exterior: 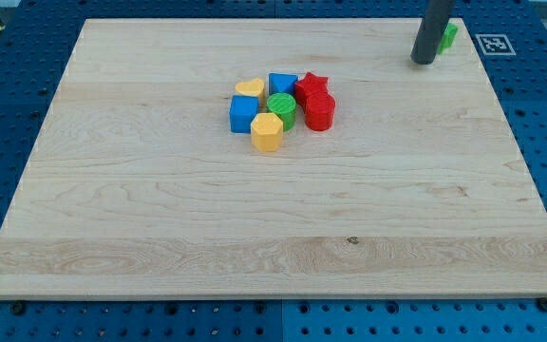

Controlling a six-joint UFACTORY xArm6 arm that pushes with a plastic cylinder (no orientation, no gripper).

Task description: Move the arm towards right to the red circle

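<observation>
Well apart, red circle (319,112) lies lower-left of my tip (423,62); no pincer shows

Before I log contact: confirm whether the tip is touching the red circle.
No: my tip stands at the view's top right, far from the red circle in the central cluster.

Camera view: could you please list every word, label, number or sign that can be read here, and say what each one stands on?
No readable words, numbers or brand names anywhere.
The only sign: a black-and-white square marker, a coded pattern without letters, on the blue pegboard past the wooden board's top right corner.
The blocks, such as the red circle, carry no print, nor does my tip.
</observation>
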